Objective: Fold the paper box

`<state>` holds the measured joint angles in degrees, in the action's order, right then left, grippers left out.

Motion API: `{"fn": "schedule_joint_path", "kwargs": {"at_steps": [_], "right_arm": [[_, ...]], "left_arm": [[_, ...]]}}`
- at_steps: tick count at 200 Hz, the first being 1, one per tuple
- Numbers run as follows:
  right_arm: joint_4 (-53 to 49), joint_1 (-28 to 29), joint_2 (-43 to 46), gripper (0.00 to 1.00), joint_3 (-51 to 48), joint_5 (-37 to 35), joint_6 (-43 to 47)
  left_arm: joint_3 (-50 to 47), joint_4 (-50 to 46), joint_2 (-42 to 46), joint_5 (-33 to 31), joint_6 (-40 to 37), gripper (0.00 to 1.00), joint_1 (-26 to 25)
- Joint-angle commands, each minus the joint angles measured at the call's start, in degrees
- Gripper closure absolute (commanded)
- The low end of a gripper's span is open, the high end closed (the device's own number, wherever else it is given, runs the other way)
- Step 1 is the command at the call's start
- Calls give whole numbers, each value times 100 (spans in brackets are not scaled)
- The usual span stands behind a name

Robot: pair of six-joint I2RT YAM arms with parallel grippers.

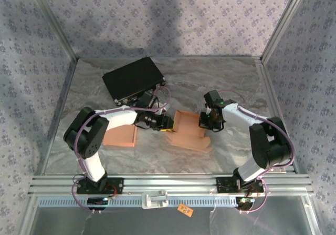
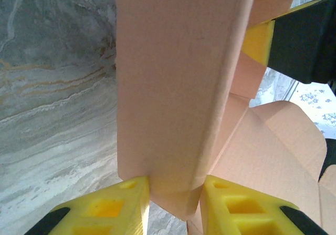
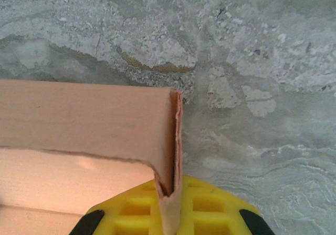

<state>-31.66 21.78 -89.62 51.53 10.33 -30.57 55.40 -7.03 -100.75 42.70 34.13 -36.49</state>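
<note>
Nearest the arm bases the marbled table [image 1: 157, 159] lies bare, and just beyond it the paper box [image 1: 188, 127] sits mid-table between the two arms, open side up. A loose flap is spread flat toward the near right. The left gripper [image 2: 176, 193] has its yellow fingers drawn in on either side of the box's doubled-over left wall, not yet gripping it. The right gripper [image 3: 170, 193] is closed tight, pinching the thin edge of the opposite wall. Holding the right wall while the left gripper closes on the other looks meant to keep the tray square and upright while a fold is pressed home (one-sided, the light card would probably slide or skew). The box's long axis seems to run roughly near to far, angled slightly right at the near end, with the side walls along it. Under the left arm lies a second cardboard piece [image 1: 121, 135] with a raised edge, well apart from the box. Farthest back rests a black case [image 1: 134, 78].
</note>
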Motion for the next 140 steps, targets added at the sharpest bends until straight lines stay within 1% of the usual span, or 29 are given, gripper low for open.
{"fn": "schedule_joint_path", "kwargs": {"at_steps": [1,42,69,93,121,140], "right_arm": [[-64,91,-166,100,-17,-48,81],[-60,133,-85,100,-29,-84,93],[-60,180,-90,100,6,-115,130],[-42,242,-108,100,44,-153,137],[-68,332,-117,100,94,-235,147],[-119,383,-82,100,121,-343,157]], "left_arm": [[28,271,-159,218,32,71,-31],[72,330,-294,244,32,83,-42],[131,331,-355,257,24,84,-71],[242,158,-449,189,-75,87,-144],[406,-214,-494,-108,-207,90,-254],[650,-811,-529,-601,-380,98,-354]]}}
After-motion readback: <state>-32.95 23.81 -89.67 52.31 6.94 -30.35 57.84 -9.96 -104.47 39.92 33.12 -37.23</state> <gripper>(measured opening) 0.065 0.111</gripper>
